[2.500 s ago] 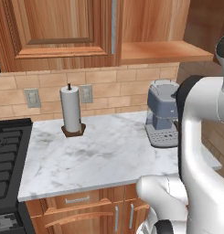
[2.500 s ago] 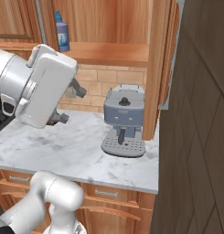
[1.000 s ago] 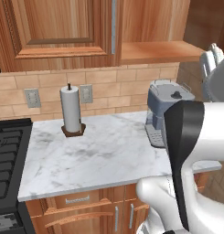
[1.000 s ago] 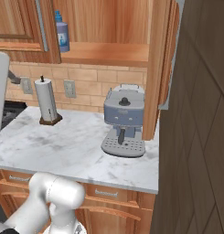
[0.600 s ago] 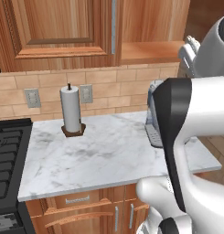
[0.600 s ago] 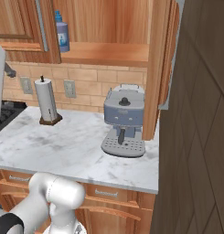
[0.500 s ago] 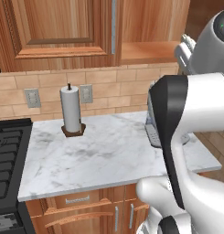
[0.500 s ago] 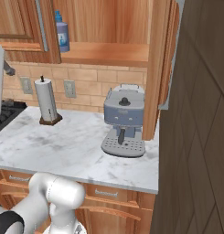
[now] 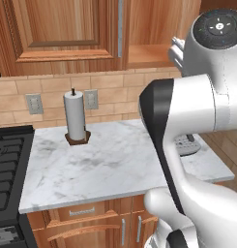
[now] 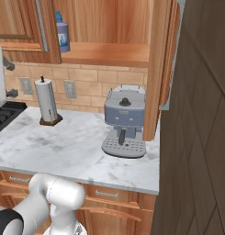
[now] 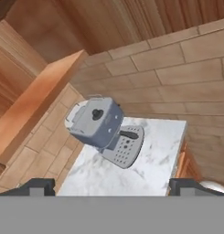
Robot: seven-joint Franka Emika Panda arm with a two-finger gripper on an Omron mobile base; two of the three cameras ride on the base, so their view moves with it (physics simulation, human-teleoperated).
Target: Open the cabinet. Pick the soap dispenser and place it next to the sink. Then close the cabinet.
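Marble table (image 10: 63, 151) carries the coffee machine (image 10: 125, 121); above, the cabinet (image 10: 109, 32) stands open, soap dispenser (image 10: 62, 32) at its shelf's left end. The arm has swung left and risen, hand (image 11: 111, 185) spread empty; reaching seems next.

One soap dispenser (image 10: 62, 33), one coffee machine (image 10: 124, 120)

**Wood everywhere, marble on top**

The cabinet (image 10: 109, 32) was warm reddish wood with a satin sheen. The surface (image 9: 115, 164) looked like polished white marble, grey-veined. The coffee machine (image 10: 124, 120) seemed matt grey-blue plastic, and the backsplash (image 9: 47, 89) was tan brick tile.
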